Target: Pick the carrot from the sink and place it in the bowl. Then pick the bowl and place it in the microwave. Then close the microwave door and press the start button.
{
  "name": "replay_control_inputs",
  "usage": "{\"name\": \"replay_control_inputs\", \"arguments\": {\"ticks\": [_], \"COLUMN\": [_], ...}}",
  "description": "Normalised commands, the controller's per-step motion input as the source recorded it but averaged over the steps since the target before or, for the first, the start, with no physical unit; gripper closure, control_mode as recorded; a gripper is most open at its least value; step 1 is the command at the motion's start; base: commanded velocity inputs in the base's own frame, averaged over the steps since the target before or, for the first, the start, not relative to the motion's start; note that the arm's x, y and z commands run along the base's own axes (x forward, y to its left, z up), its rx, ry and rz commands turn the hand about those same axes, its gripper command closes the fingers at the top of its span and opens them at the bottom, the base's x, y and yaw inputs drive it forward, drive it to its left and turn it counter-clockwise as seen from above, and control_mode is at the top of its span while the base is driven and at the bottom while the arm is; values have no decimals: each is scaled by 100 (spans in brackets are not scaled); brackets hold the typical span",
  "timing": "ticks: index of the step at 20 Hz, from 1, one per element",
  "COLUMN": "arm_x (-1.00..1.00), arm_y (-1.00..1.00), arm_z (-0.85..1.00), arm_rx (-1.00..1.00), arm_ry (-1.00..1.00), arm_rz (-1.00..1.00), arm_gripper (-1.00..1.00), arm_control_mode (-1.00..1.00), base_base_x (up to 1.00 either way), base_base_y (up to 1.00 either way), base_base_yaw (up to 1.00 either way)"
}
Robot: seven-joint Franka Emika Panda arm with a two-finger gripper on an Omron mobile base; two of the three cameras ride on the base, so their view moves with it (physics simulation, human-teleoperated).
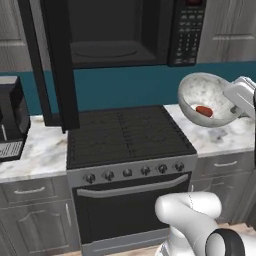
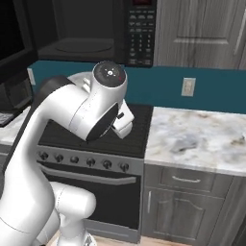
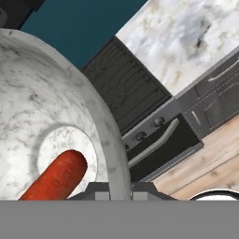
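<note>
Left base view: a round, deep, white-grey marbled bowl (image 1: 207,100) is held up in the air, tilted, to the right of the black gas stove (image 1: 125,135) and above the pale marbled stone bench (image 1: 220,135). A short orange-red carrot (image 1: 203,110) is seen lying in the bowl's bottom. The claw (image 3: 120,189) is closed narrowly on the bowl's rim, as shown in the hand view, where the carrot lies just left of the fingertips. Above the stove, the large black microwave (image 1: 125,35) is mounted with its dark cavity exposed; its tall black door (image 1: 55,60) is swung open to the left of the stove. A teal wall band (image 1: 125,85) runs behind the stove. Grey cabinet fronts (image 2: 187,211) stand right of the stove, over a wooden floor (image 3: 210,168).
</note>
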Motion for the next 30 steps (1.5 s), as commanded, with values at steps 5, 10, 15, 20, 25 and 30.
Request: {"name": "replay_control_inputs", "arguments": {"ticks": [5,10,15,20,25,30], "arm_x": [0,0,0,0,0,0], "arm_y": [0,0,0,0,0,0], "arm_z": [0,0,0,0,0,0], "arm_rx": [0,0,0,0,0,0], "arm_ry": [0,0,0,0,0,0], "arm_rz": [0,0,0,0,0,0], "arm_gripper": [100,100,100,100,100,100], "arm_control_mode": [100,100,100,100,100,100], "base_base_x": [29,43,50,49,25,15], "base_base_y": [0,0,0,0,0,0], "base_base_yaw": [20,13,7,4,4,3]}}
